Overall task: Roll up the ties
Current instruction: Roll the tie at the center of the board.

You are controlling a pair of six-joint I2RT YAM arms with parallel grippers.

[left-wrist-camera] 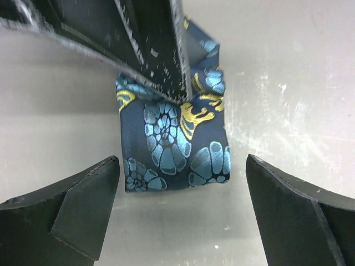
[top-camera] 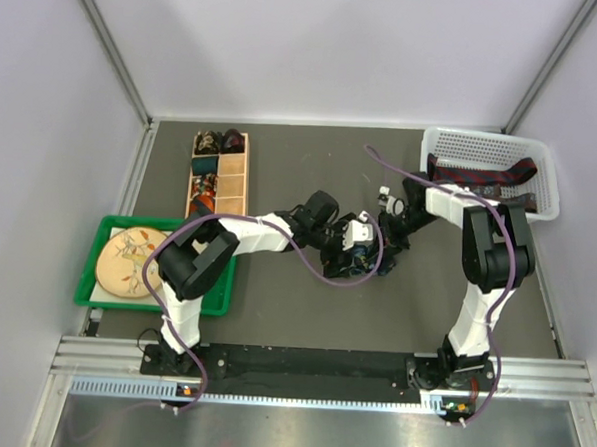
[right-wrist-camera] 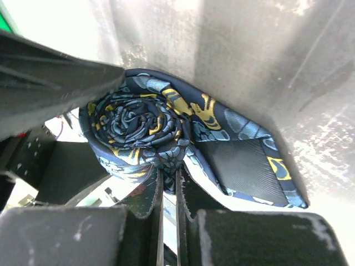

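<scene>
While my left claw [left-wrist-camera: 182, 166] stands released, its two dark fingers [left-wrist-camera: 77, 205] spread wide on either side of the rolled tie [left-wrist-camera: 172, 149] and touching neither edge of it, my right claw [right-wrist-camera: 169, 183] is clenched tight on that same roll, pinching the fabric at the rim of the coil. The rolled tie is dark blue with pale blue flowers and yellow scrolls, and it sits on the grey bench [top-camera: 294, 313] about midway between my two arms. From my right wrist I see the spiral of its layers end on. Its tail end [right-wrist-camera: 249, 166] lies flat just beside the coil, with the dark lining turned up. Beyond the rolled tie and off to its right is a white basket [top-camera: 483, 139] with loose ties [top-camera: 481, 178] in dark red and navy draped inside it. Beyond the rolled tie and to its left is a wooden box [top-camera: 243, 171] split into compartments, with small coils [top-camera: 211, 144] in the far ones. Well to the left of the rolled tie, on the near side, a green tray [top-camera: 88, 273] holds a round plate [top-camera: 131, 260].
</scene>
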